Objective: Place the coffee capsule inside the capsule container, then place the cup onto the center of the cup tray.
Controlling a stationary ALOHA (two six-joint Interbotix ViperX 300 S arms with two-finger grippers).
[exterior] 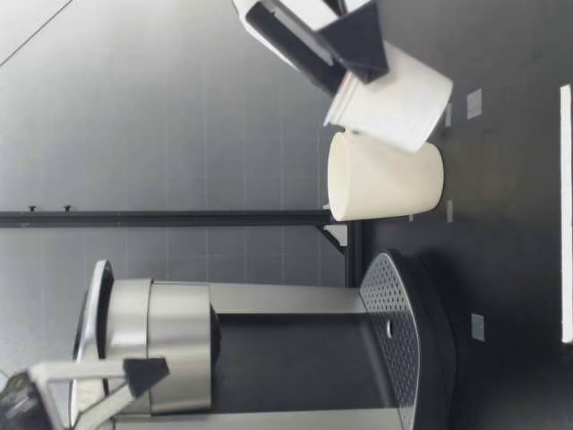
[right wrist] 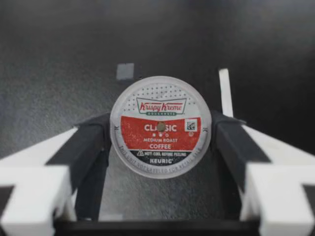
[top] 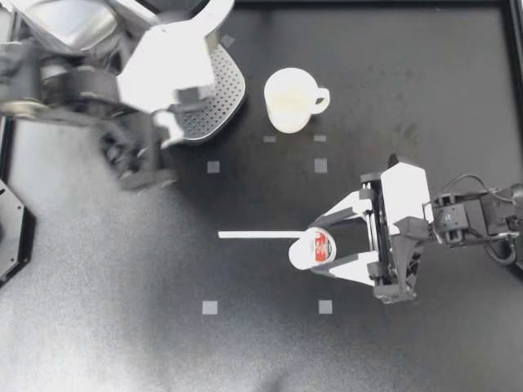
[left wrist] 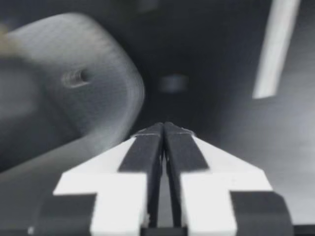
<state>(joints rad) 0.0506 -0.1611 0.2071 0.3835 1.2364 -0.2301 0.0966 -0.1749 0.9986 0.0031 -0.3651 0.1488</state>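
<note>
my right gripper (top: 320, 249) clamped on coffee capsule (top: 309, 251) by its sides, tilted off the table (top: 122, 327), ready to carry. my left gripper (top: 135, 167) pressed together, empty, beside cup tray (top: 216, 102); cup (top: 288, 100) stands nearby.

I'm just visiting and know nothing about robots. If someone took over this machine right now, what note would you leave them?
Right gripper: shut on the coffee capsule, by the end of the white tape strip.
Left gripper: shut, empty, beside the coffee machine.
Cup: upright on the table, beside the cup tray, not on it.
Done: capsule gripped.
Left: capsule into the coffee machine, then cup onto the tray's centre.
</note>
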